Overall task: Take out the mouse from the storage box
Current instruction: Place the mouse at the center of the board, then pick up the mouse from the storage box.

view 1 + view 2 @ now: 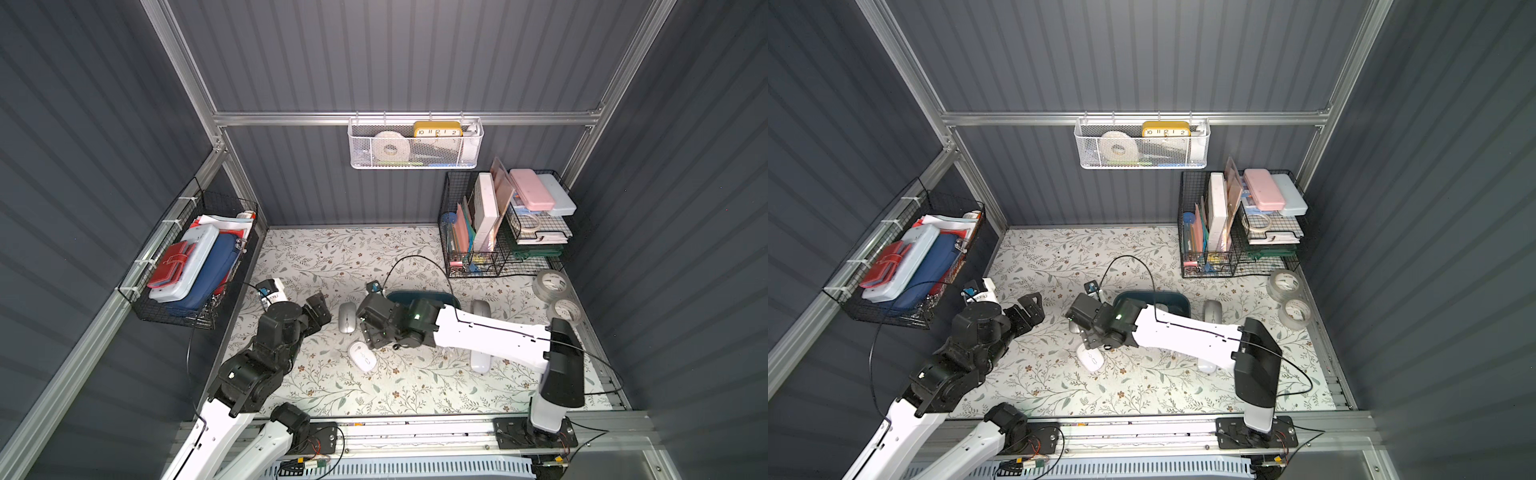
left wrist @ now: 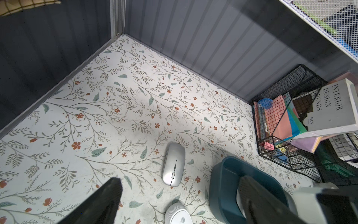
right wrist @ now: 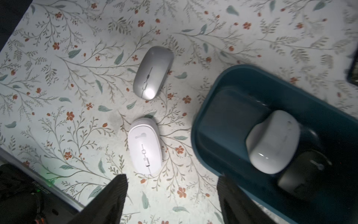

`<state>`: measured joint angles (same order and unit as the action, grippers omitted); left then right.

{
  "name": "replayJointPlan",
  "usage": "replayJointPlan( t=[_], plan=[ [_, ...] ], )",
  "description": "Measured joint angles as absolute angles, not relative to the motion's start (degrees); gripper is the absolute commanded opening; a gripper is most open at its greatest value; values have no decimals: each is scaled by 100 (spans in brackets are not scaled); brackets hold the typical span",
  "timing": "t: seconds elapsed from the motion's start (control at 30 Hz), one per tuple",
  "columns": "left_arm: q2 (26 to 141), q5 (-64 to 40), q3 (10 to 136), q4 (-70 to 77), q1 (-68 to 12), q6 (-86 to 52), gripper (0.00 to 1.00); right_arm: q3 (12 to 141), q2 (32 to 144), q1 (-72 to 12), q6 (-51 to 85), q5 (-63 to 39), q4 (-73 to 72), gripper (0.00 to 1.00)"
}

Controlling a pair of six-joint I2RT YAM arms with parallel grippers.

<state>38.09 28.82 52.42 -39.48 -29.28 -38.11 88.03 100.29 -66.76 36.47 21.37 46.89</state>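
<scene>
The dark teal storage box [image 1: 440, 296] [image 1: 1177, 300] [image 2: 222, 186] [image 3: 230, 91] sits mid-table, mostly hidden under my right arm in both top views. Inside it lie a white mouse [image 3: 273, 141] and a dark mouse [image 3: 302, 170]. On the floral table left of the box lie a silver mouse [image 1: 347, 318] [image 2: 173, 163] [image 3: 153, 72] and a white mouse [image 1: 362, 356] [image 1: 1090, 357] [image 3: 145, 145]. My right gripper [image 1: 368, 328] [image 3: 171, 180] hangs open above the table between the white mouse and the box, holding nothing. My left gripper [image 1: 321, 309] [image 2: 180, 186] is wide open, left of the silver mouse.
A grey mouse [image 1: 481, 309] lies right of the box, and another white mouse [image 1: 480, 363] shows partly under my right arm. Two tape rolls [image 1: 550, 284] sit far right. A black wire organiser [image 1: 498, 232] stands back right, a wire basket [image 1: 187, 266] hangs left, a white mesh basket [image 1: 415, 145] behind.
</scene>
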Motion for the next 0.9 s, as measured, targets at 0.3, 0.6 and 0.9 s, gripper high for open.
replayJointPlan(
  t=[0.3, 0.6, 0.9],
  plan=[
    [4727, 1791, 5275, -3400, -2928, -3785, 99, 7015, 8329, -6541, 3844, 3269, 4014, 86],
    [6630, 965, 5542, -2659, -4145, -4032, 99, 5774, 6482, -6370, 4578, 4528, 3820, 94],
    [9218, 565, 7242, -2729, -4893, -4001, 99, 4807, 5074, -6077, 5216, 4984, 3924, 98]
  ],
)
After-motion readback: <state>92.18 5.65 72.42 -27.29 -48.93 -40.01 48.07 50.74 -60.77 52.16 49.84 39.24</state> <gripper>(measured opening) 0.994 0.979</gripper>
